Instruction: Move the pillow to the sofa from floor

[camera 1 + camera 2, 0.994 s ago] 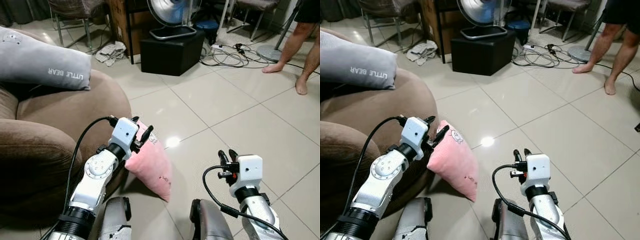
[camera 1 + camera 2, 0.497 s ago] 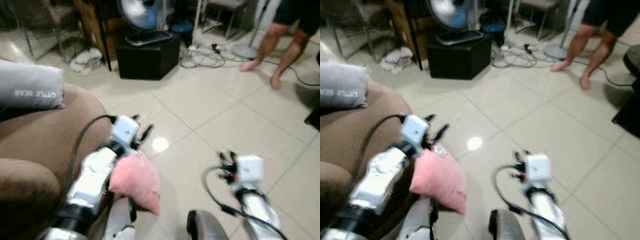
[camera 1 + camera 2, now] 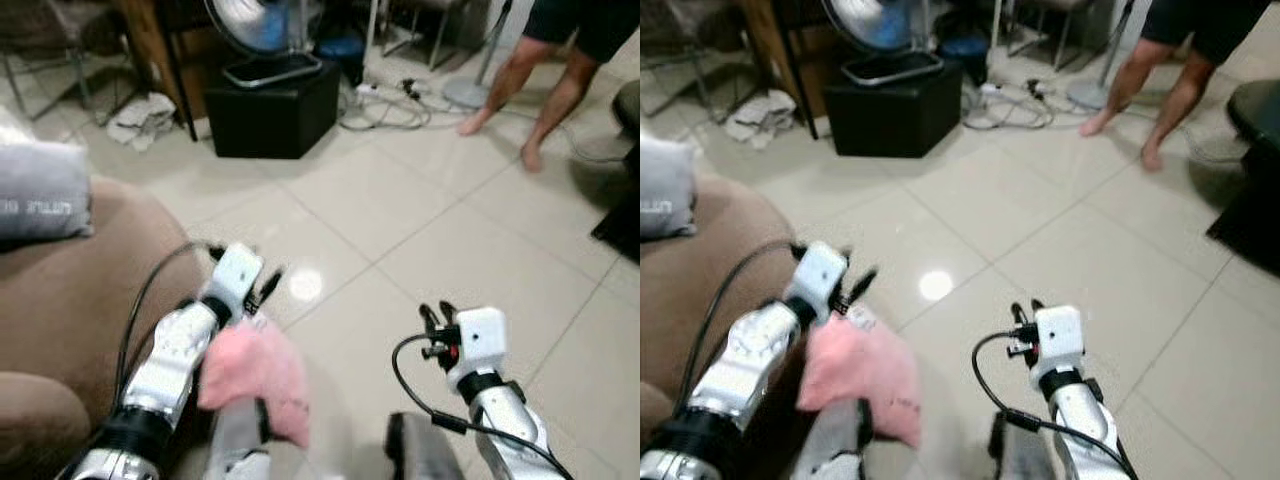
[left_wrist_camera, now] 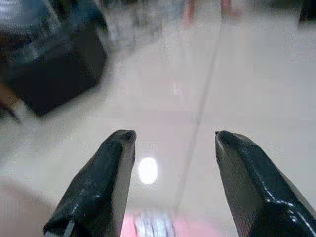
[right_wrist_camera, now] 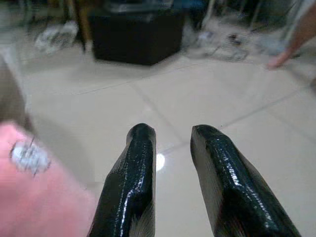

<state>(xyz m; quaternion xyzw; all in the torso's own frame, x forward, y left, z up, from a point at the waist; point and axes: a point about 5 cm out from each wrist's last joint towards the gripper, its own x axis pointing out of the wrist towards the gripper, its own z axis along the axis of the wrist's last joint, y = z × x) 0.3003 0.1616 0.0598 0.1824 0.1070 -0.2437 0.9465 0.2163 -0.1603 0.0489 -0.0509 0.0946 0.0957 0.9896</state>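
Note:
The pink pillow [image 3: 255, 372] lies low beside the brown sofa [image 3: 60, 300], just under my left forearm. Its edge with a white patch [image 4: 153, 223] shows below the left fingers. My left gripper [image 3: 262, 288] hovers over the pillow's far end, open, with bare floor tile between its fingers [image 4: 106, 182]. My right gripper [image 3: 434, 314] is held out over the tiles to the right of the pillow, apart from it. Its fingers [image 5: 133, 177] are open by a narrow gap with nothing between them. The pillow [image 5: 34, 197] also sits to one side in the right wrist view.
A grey "LITTLE BEAR" cushion [image 3: 40, 205] rests on the sofa. Ahead stand a black box [image 3: 265, 108] with a fan on it, a tangle of cables [image 3: 395, 95] and a person's bare legs [image 3: 545, 80]. A dark object [image 3: 622, 205] sits at the right edge.
The whole view has swung to the right, so sofa and grey cushion slid left. My left arm and the pink pillow stay together; both grippers look unchanged.

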